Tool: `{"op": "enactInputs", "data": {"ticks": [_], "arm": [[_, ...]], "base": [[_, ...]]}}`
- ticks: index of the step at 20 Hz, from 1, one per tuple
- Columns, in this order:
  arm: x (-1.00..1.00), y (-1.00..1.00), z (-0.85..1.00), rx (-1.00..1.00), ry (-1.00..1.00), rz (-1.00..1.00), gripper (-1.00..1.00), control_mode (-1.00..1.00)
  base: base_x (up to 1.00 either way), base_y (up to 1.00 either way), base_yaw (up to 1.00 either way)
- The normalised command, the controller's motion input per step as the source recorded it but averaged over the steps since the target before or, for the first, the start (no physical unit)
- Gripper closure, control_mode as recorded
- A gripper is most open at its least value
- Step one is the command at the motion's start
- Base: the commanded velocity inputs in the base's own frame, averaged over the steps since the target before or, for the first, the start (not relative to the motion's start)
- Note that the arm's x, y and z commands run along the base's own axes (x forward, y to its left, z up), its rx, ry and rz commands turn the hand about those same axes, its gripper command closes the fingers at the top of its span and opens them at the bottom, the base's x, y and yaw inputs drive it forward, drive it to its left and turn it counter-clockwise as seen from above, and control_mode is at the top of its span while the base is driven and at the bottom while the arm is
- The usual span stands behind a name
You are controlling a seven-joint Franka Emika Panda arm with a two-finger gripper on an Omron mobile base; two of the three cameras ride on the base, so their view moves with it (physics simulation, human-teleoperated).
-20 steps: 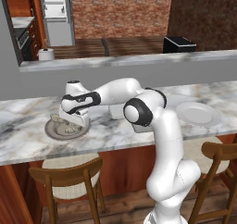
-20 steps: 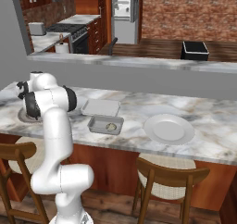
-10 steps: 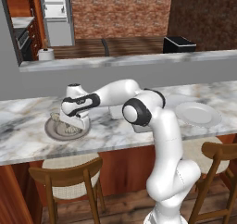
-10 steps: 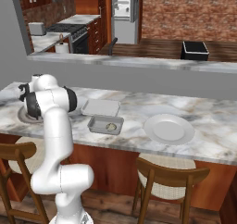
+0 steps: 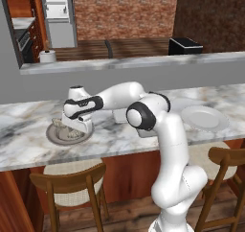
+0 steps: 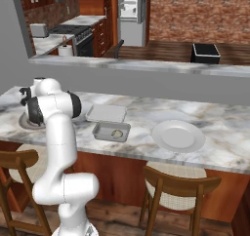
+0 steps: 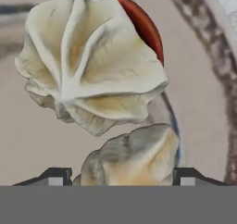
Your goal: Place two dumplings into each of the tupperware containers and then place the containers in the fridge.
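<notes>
Across the middle of both base views runs a long marble counter [image 5: 28, 125], with a grey raised ledge [image 5: 143, 63] behind it and wooden stools [image 5: 72, 188] below. At the upper left of the left base view and the top centre of the right base view stands the fridge [image 5: 57, 15], far back in the kitchen. The white arm [image 5: 158, 130] rises from the lower right of the left base view and bends toward the left of the frame, its hand low over a round grey-brown plate [image 5: 52, 136] at centre left. In the right base view a round white plate [image 6: 178, 135] lies right of centre on the counter.

Left of that white plate in the right base view lie the two tupperware containers: one [image 6: 106, 113] nearer the ledge, the other [image 6: 112, 131] just in front of it, toward the counter's near edge, with a pale lump in it that looks like a dumpling [image 6: 117, 133].

In the hand view two dumplings sit on the grey-brown plate: a large pleated one [image 7: 92, 61] in the upper half of the frame, and a smaller one [image 7: 132, 158] at bottom centre. The gripper [image 7: 121, 177] has its two dark fingertips [image 7: 55, 174] standing apart, one on each side of that smaller dumpling and close to it; whether they touch it I cannot tell. A red curved shape [image 7: 143, 24] shows behind the pleated dumpling.
</notes>
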Motion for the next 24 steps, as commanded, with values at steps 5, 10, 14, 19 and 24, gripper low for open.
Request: {"op": "enactInputs", "data": {"ticks": [5,10,14,19,24], "arm": [[-0.01,-0.14,0.6,-0.01,0.0,0.0,1.0,-1.0],[-0.35,-0.67,0.91,0.0,0.0,0.04,1.0,-1.0],[-0.59,-1.0,0.51,0.0,-0.03,0.19,1.0,-1.0],[-0.69,-1.0,0.04,0.0,-0.04,0.19,1.0,-1.0],[-0.27,-1.0,0.0,0.0,-0.01,0.24,1.0,-1.0]], "base": [[0.0,0.0,0.0],[0.0,0.0,0.0],[0.0,0.0,0.0],[0.0,0.0,0.0],[0.0,0.0,0.0]]}}
